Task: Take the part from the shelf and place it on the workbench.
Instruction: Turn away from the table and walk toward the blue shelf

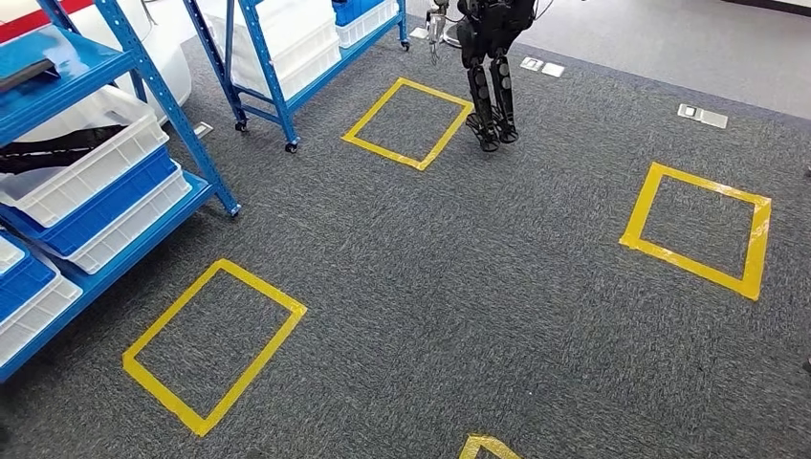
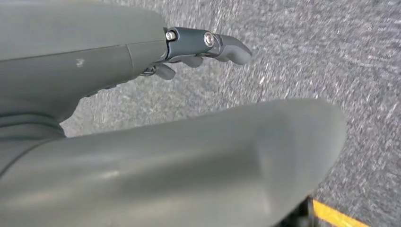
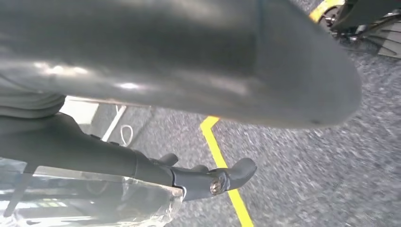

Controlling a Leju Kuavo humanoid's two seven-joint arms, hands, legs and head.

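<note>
Hanging over grey carpet (image 1: 478, 287), the left hand (image 2: 142, 156) shows fingers (image 2: 227, 47) apart, holding nothing; the right hand (image 3: 189, 71) grips nothing.

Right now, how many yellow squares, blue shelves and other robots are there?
Yellow squares: 4, one cut off at the edge
Blue shelves: 2
Other robots: 1
Total: 7

Nothing in right hand (image 3: 142, 175).
</note>
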